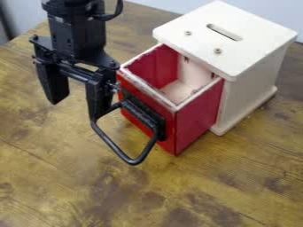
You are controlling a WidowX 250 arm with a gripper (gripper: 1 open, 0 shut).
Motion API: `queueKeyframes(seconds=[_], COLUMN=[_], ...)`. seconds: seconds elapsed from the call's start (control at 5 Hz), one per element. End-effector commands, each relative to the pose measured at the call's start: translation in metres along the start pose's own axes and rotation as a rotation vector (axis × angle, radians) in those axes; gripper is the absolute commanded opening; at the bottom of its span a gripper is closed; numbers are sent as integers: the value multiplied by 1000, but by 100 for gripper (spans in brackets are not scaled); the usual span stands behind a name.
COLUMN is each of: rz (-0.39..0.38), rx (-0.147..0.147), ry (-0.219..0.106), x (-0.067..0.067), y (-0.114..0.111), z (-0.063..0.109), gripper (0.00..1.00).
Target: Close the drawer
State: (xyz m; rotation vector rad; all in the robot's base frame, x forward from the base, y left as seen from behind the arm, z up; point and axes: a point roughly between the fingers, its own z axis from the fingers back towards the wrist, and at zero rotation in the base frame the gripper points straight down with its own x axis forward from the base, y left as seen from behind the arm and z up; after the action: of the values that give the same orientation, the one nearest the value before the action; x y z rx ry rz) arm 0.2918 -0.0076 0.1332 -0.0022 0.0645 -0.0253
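Note:
The red drawer (178,97) is pulled out of the pale wooden casing (243,53) toward the lower left, its pale wood interior showing. Its red front plate (140,115) faces lower left, with the large black wire loop handle (122,142) lying out over the table. My black gripper (77,102) hangs just left of the drawer's front. Its two long fingers (51,84) point down and stand apart, open and empty. The right finger (102,93) is close beside the front plate's left edge, above the handle.
The wooden casing has a slot (221,31) on top and stands at the right on a brown wood-grain table (71,186). The arm's black wrist (77,27) rises at the top left.

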Motion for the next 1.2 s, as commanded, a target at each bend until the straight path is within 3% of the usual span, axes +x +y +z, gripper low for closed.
queueKeyframes(seconds=[0.0, 0.2, 0.4, 0.6, 0.8, 1.0], rz=[8, 14, 15, -33, -86, -132], rx=[7, 10, 7, 2, 2, 1], ry=[-164, -270, -266, -195, -218, -249], x=[0, 0, 4, 10, 26, 35], y=[-2, -6, -6, -2, 2, -3], z=[-7, -30, -50, -63, -72, -69], gripper=[100, 100, 100, 100, 100, 100])
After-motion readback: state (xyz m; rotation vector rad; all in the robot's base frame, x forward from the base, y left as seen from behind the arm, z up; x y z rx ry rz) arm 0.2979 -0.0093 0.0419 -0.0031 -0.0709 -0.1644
